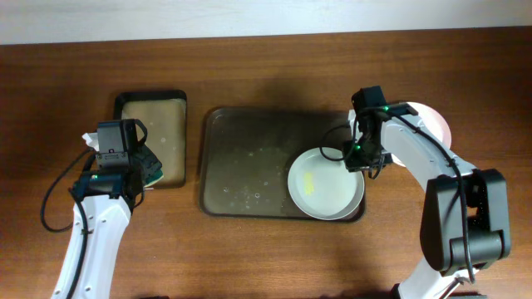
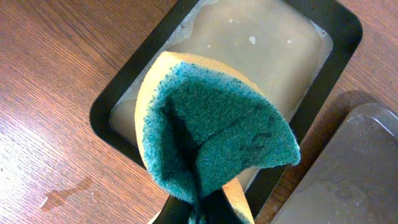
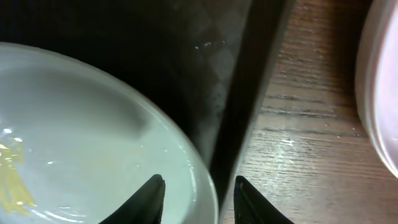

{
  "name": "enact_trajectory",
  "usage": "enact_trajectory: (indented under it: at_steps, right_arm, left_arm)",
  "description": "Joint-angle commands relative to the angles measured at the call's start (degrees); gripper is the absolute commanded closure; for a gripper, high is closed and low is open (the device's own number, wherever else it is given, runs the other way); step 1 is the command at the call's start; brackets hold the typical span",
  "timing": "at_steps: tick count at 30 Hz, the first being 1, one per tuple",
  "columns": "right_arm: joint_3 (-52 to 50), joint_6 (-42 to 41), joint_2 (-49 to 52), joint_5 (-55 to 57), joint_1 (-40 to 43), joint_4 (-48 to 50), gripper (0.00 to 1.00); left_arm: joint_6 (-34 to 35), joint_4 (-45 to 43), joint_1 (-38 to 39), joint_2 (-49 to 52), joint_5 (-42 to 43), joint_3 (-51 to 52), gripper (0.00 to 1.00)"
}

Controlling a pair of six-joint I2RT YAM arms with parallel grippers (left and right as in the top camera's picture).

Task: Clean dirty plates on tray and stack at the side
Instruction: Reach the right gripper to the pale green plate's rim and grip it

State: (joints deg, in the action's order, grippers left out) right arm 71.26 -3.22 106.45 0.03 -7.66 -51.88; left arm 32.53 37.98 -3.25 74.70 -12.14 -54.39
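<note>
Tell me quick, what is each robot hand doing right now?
Left gripper: closed, holding the green and yellow sponge.
Right gripper: jaws open, one on each side of the plate rim, not pinching it.

The right arm [image 1: 422,154] partly hides the side plate [image 1: 434,121].

- A robotics lab bench, set up as a dishwashing station rather than a real kitchen.
- A left robot arm [image 1: 96,224] and a right robot arm [image 1: 432,158], white and black with loose cables, stand at a bare brown wood-grain table [image 1: 266,75] against a plain pale wall [image 1: 249,17].
- Washing-up props:
  - large dark brown rectangular tray [image 1: 241,158]
  - round white shallow plate [image 1: 332,195]
  - small black tray of cloudy beige liquid [image 2: 249,56]
  - green-and-yellow scouring sponge [image 2: 217,124]
</note>
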Motion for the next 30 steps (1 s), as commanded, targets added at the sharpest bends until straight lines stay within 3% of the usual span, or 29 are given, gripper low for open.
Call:
enact_trajectory:
  at_steps: [1, 3, 11, 20, 24, 27, 29, 30]
  right_arm:
    - [-1.3, -0.4, 0.4, 2.1, -0.3, -0.1, 0.62]
    - [-2.4, -0.4, 0.5, 2.1, -0.3, 0.5, 0.63]
    - [-3.7, -0.5, 0.5, -7.5, -0.3, 0.9, 0.83]
    - [-4.8, -3.5, 0.9, -7.3, -0.5, 2.9, 0.83]
    - [-9.6, -7.8, 1.0, -7.0, -0.5, 9.8, 0.77]
    - [-12.1, -12.1, 1.0, -11.2, -0.7, 13.9, 0.78]
    - [-12.7, -12.2, 1.0, -18.2, -0.7, 15.9, 0.93]
    - [-12.7, -12.3, 1.0, -20.4, -0.8, 16.5, 0.96]
  left_arm:
    - [-0.9, -0.2, -0.2, 0.1, 0.5, 0.2, 0.98]
    - [-0.9, -0.2, -0.2, 0.1, 0.5, 0.2, 0.99]
    - [-0.9, -0.2, -0.2, 0.1, 0.7, 0.2, 0.98]
    - [-1.0, -0.2, -0.2, 0.1, 1.3, 0.2, 0.98]
    - [-2.5, -1.1, -0.2, 0.1, 7.5, 0.2, 0.99]
    - [-6.5, -3.7, 0.5, 0.2, 18.5, 0.2, 1.0]
    - [-7.0, -4.8, 2.1, 0.3, 22.8, 0.2, 0.99]
    - [-7.0, -5.0, 3.2, 0.4, 24.3, 0.2, 0.99]
